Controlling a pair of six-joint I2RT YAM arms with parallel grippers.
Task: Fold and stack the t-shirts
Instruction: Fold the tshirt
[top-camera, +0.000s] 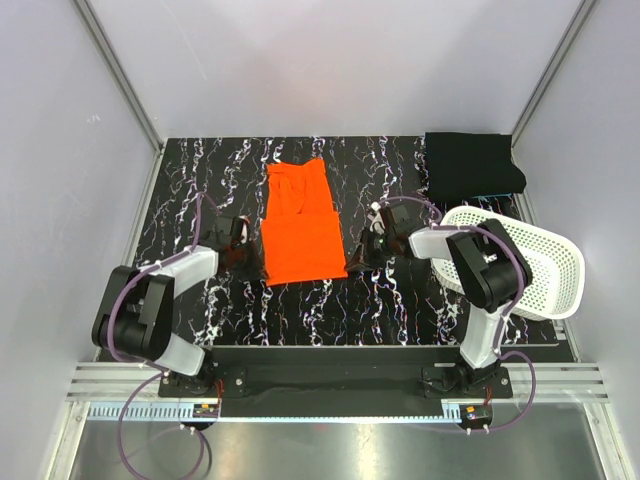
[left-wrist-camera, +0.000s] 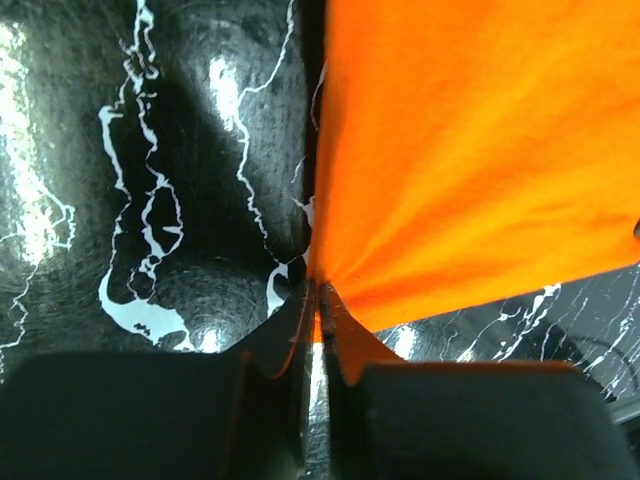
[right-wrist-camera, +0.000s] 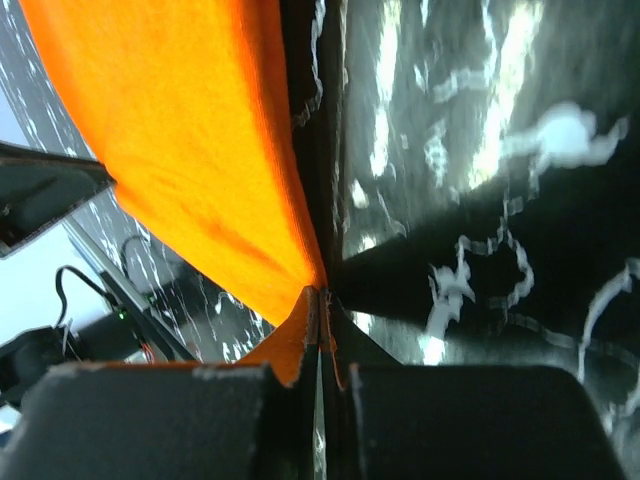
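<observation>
Though the pinched hem is hidden between them, both jaws clench the orange t-shirt (near corners).

The black counter has white lines. An orange t-shirt lies in the middle. A black t-shirt lies far right, and a white basket is near it.

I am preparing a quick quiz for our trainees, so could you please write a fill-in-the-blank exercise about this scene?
1. The left gripper and the right gripper are both ____ on the orange t-shirt.
2. The black t-shirt lies at the far ____ corner of the table.
3. The perforated basket is ____ in colour.
Missing words: shut; right; white.
</observation>
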